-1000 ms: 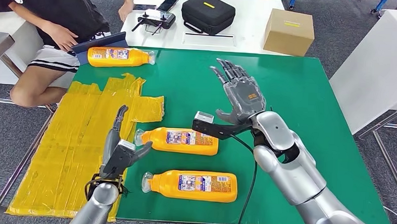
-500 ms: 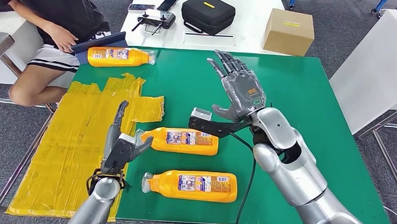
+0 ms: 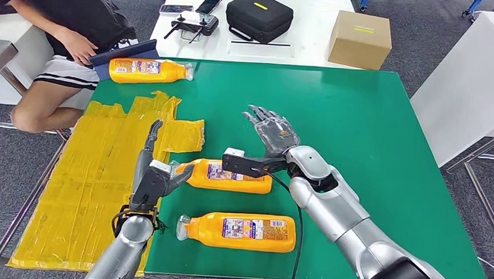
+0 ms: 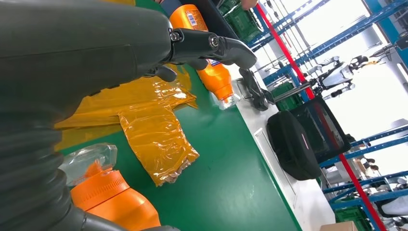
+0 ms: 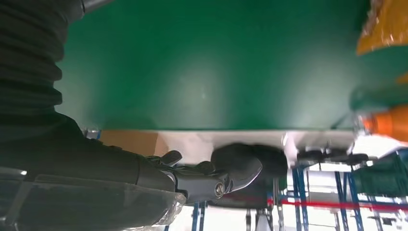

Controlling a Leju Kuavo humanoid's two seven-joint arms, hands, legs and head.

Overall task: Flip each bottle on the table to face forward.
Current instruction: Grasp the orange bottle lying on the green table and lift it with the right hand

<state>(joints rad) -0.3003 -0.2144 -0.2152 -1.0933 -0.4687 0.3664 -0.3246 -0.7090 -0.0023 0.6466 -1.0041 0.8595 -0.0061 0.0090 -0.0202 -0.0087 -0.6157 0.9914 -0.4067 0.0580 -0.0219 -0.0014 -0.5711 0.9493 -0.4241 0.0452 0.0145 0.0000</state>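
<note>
Three orange bottles lying flat on green surface (image 3: 384, 120): far bottle (image 3: 148, 71) upper left of frame, middle bottle (image 3: 227, 176) at centre, near bottle (image 3: 243, 231) lower centre. Labels up on all three. Left hand (image 3: 149, 180) lower left, beside middle bottle's cap end, fingers (image 3: 150, 141) spread, thumb over bottle neck, contact unclear. Right hand (image 3: 271, 133) above middle bottle, fingers spread, holding nothing. Yellow film (image 3: 92, 170) left.

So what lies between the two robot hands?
In the head view, the middle orange plastic bottle lies between the left robot hand and the right robot hand.
</note>
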